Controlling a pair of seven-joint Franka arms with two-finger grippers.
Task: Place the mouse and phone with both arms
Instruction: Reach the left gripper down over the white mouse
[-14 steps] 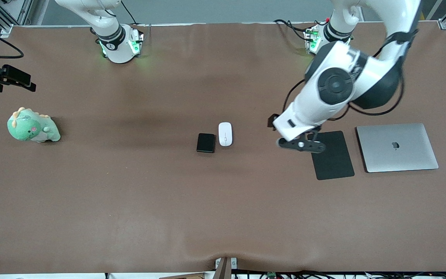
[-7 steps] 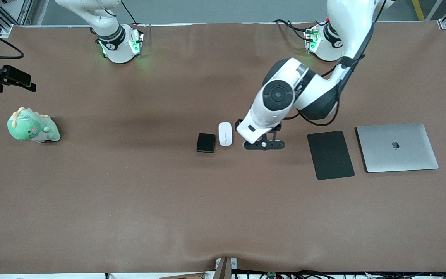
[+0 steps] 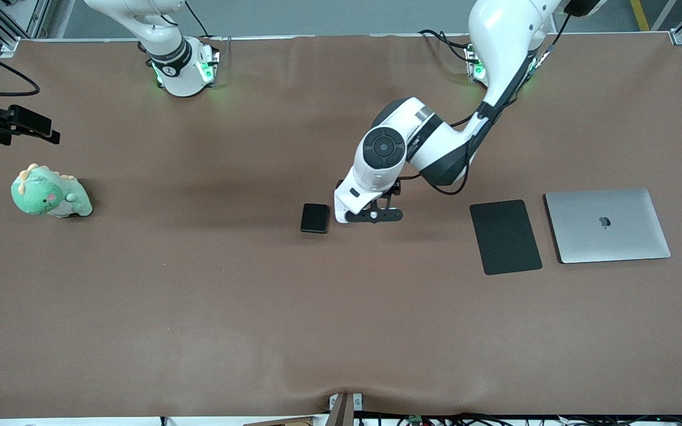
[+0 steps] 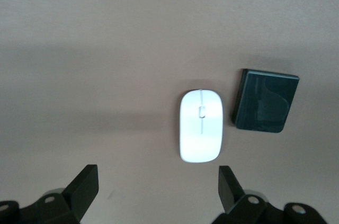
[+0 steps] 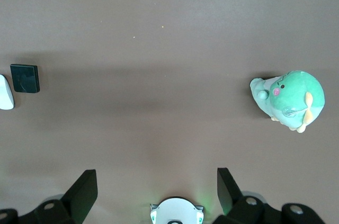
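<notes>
The white oval mouse lies on the brown table beside the black phone, toward the left arm's end. In the front view the phone shows, but the left arm's wrist hides the mouse. My left gripper hangs over the table beside the mouse, open, with nothing between its fingers; it also shows in the front view. My right gripper waits open and empty high over the table. From there the phone and a sliver of the mouse show far off.
A flat black mouse pad and a closed silver laptop lie toward the left arm's end. A green plush dinosaur sits toward the right arm's end. My black right gripper with a cable juts in near it.
The left arm has swung from over the mouse pad to over the mouse, which it now covers in the front view. Its gripper stayed open. The right arm has not moved.
</notes>
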